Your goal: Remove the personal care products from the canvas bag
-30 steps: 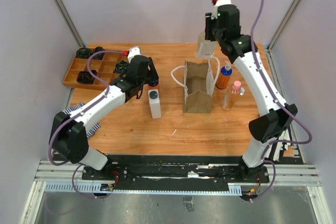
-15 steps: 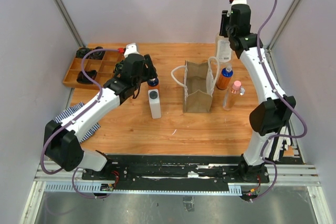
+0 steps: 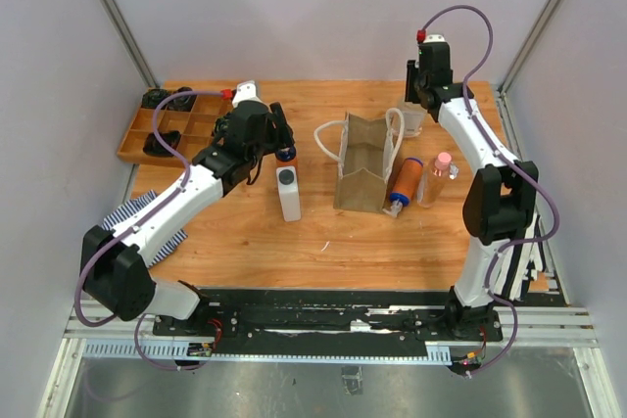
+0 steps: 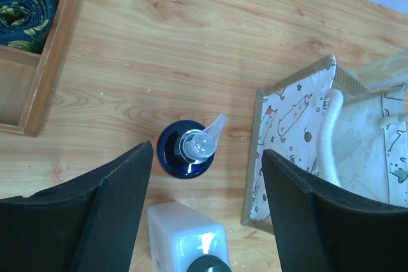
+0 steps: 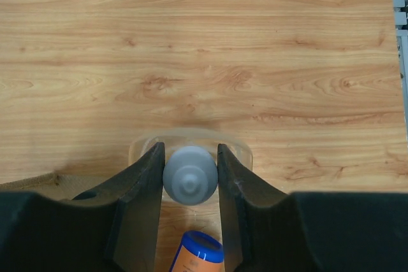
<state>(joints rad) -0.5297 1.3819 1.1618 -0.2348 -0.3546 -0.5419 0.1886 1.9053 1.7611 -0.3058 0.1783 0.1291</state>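
Across the wooden table [image 3: 245, 242], we see the canvas bag [image 3: 364, 175] standing open near the middle and leaning a little, its rope handles slack. No bottle shows inside it and five are outside, so we judge the unpacking nearly done. At the far left, the wooden tray [image 3: 147, 159] of coiled items sits well apart and is no part of the job.

Our left gripper [image 4: 207, 157] hangs spread wide above a blue-and-orange bottle [image 4: 185, 152], gripping nothing. That bottle stands upright just beside the white dark-capped bottle [image 3: 289, 195], a tidy pair left of the bag.

Right of the bag, a second blue-and-orange bottle [image 3: 402, 186] lies on its side against the fabric, near the upright pink-capped bottle [image 3: 438, 178].

Our right gripper [image 5: 189, 165] pinches the pale cap of the clear bottle [image 3: 412, 122] from above, fingers snug on it, at the table's far right. We think the top grip keeps it vertical for setting down away from the others. We cannot tell whether its base touches the wood.
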